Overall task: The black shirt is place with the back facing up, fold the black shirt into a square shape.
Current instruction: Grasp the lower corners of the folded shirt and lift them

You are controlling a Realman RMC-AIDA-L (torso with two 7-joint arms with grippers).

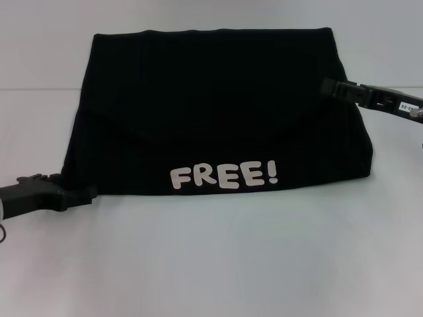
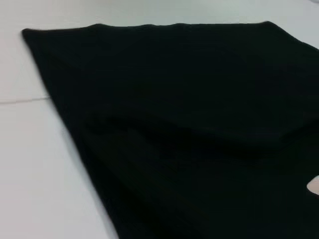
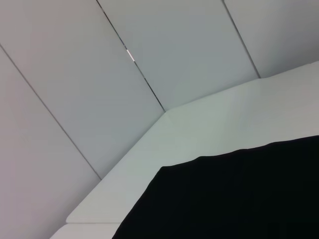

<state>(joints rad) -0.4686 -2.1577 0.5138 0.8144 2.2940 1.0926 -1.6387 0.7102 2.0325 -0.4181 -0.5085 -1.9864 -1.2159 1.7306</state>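
L gripper (image 1: 82, 195) sits at near-left corner of the black shirt (image 1: 218, 112), tip touching hem; jaw state can't tell. R gripper (image 1: 330, 87) hangs over shirt's right edge; jaw state can't tell. One shirt, folded, "FREE!" print (image 1: 225, 176) at near edge, centred on white table (image 1: 218, 257); free surface all round.

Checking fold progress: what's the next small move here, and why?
Probably bring the left gripper in to grip the black shirt at its near left corner. The shirt lies folded on the white table but wider than deep, not square; the right gripper sits at its right edge.
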